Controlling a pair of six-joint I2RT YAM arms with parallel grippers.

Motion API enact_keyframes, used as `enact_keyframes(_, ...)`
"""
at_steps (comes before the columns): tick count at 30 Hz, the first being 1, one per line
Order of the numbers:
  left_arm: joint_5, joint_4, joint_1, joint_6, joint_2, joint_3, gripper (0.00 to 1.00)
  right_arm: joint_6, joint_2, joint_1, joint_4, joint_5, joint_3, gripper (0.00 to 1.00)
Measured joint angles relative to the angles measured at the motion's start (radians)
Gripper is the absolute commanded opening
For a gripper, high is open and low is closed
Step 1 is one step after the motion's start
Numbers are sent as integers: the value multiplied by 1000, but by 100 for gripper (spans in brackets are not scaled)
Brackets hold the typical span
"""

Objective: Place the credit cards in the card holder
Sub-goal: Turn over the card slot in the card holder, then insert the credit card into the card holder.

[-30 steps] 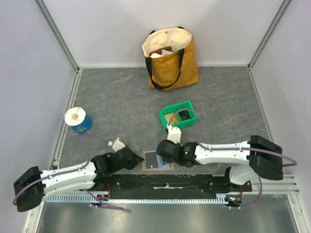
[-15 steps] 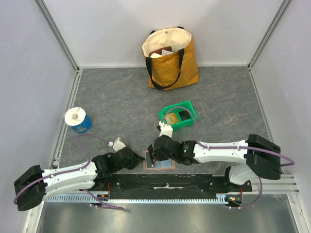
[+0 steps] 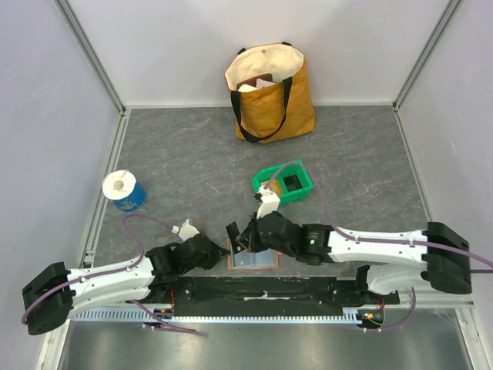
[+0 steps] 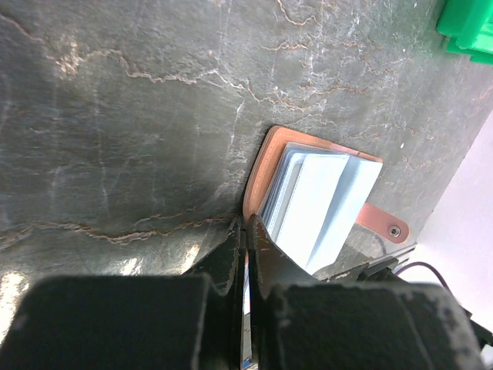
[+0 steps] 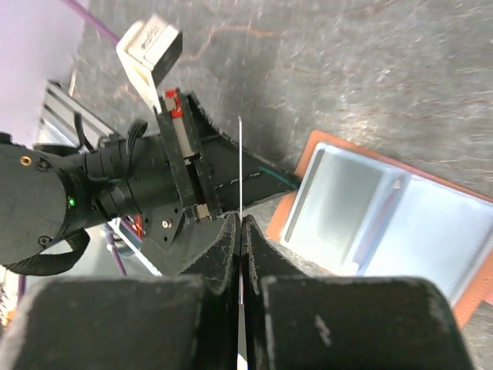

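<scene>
At the card holder's (image 3: 256,262) 9 o'clock edge, now holding 1 credit card (image 5: 240,162) up in right gripper (image 5: 240,223), left gripper (image 4: 246,231) shut alongside; slotting next.

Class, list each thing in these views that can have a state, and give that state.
card holder: open, lying flat, lining up.
card: gripped, raised on edge near the holder's left end.
right end effector: shut on the card.
left end effector: shut, at the holder's edge.
tote bag: upright, mouth open.
green bin: upright, open-topped.
</scene>
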Motion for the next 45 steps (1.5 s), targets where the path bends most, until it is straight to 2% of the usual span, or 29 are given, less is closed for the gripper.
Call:
enact_keyframes(5, 0, 11, 0, 0, 10, 0, 2, 45, -132, -77, 45, 6, -167, 0)
enact_keyframes(12, 6, 69, 0, 0, 58, 0, 2, 100, -151, -144, 165, -63, -388, 0)
enact_keyframes(20, 12, 108, 0, 0, 90, 1, 2, 149, -142, -171, 337, -130, -479, 0)
enact_keyframes(31, 12, 108, 0, 0, 92, 1, 2, 210, -132, -206, 468, -164, -577, 0)
enact_keyframes(45, 13, 119, 0, -8, 106, 3, 2, 315, -30, -213, 742, -216, -668, 0)
